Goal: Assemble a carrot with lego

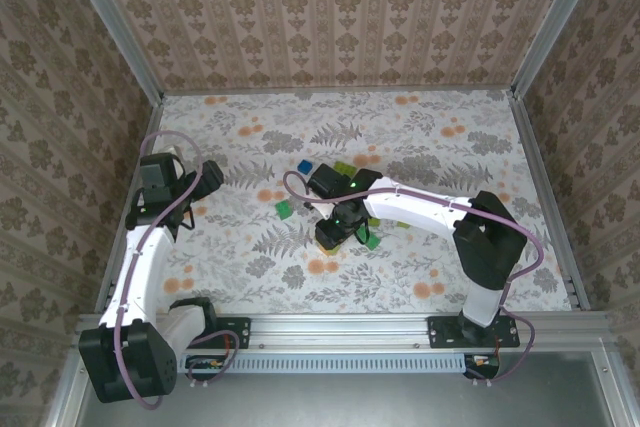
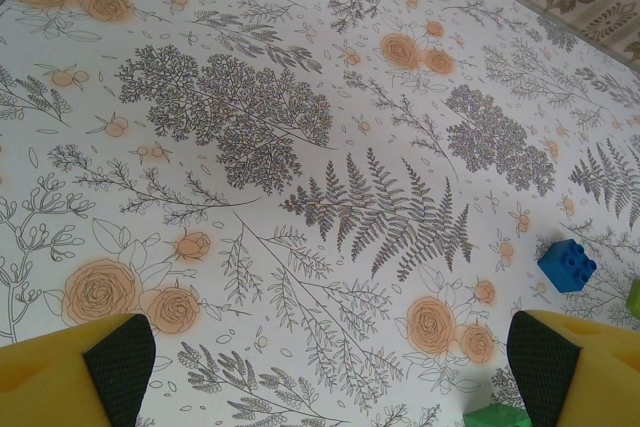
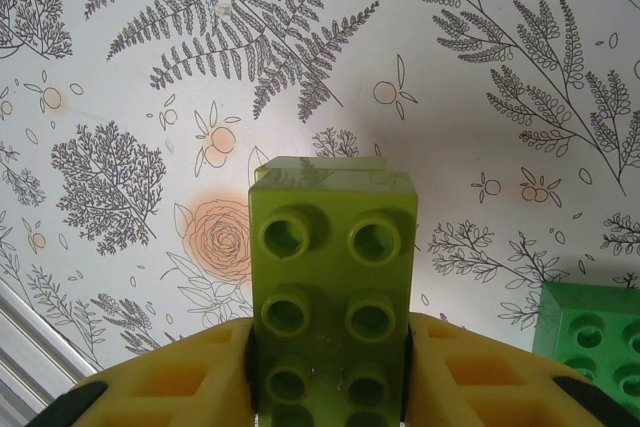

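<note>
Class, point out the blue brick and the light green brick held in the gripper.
blue brick (image 2: pixel 567 266), left wrist view, middle of its body.
light green brick (image 3: pixel 331 247), right wrist view, studded face.

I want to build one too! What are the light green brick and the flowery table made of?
The light green brick looks like hard, smooth plastic: it has neat moulded rings and is slightly see-through at its top edge. The table looks covered in matte printed paper or vinyl, flat with flower and fern drawings; I can't tell which.
</note>
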You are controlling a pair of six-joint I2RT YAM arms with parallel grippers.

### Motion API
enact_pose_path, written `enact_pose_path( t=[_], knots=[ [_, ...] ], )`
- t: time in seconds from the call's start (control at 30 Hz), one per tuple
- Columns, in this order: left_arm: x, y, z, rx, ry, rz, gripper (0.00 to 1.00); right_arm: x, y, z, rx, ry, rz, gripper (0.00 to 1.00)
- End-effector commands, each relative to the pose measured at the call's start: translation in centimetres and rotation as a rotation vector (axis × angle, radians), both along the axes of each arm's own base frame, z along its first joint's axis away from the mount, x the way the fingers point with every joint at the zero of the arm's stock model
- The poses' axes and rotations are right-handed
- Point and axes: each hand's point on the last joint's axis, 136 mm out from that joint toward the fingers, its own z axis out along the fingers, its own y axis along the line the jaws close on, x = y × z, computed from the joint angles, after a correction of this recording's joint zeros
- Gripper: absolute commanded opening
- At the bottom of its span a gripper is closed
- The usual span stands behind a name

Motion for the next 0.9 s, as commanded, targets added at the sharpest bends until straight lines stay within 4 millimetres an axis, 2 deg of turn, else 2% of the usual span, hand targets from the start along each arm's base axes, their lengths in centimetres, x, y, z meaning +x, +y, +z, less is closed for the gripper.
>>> enact_pose_path(
  t=[0.0, 0.33, 0.63, 0.87],
  knots=[
    [0.0, -0.1, 0.2, -0.005, -0.008, 0.000, 0.94, -0.8, 0.0, -0.8, -0.034, 0.033, 0.023, 0.37],
    [0.0, -0.2, 0.2, -0.007, -0.008, -0.003, 0.94, -1.4, -0.7, -1.2, -0.084, 0.030, 0.032, 0.37],
    [0.0, -0.2, 0.2, -0.009, -0.008, -0.004, 0.94, -2.0, -1.8, -3.6, -0.165, 0.059, 0.017, 0.37],
    [0.0, -0.2, 0.1, -0.005, -0.007, -0.003, 0.94, -2.3, -3.6, -6.4, -0.274, 0.088, 0.012, 0.37]
  ],
)
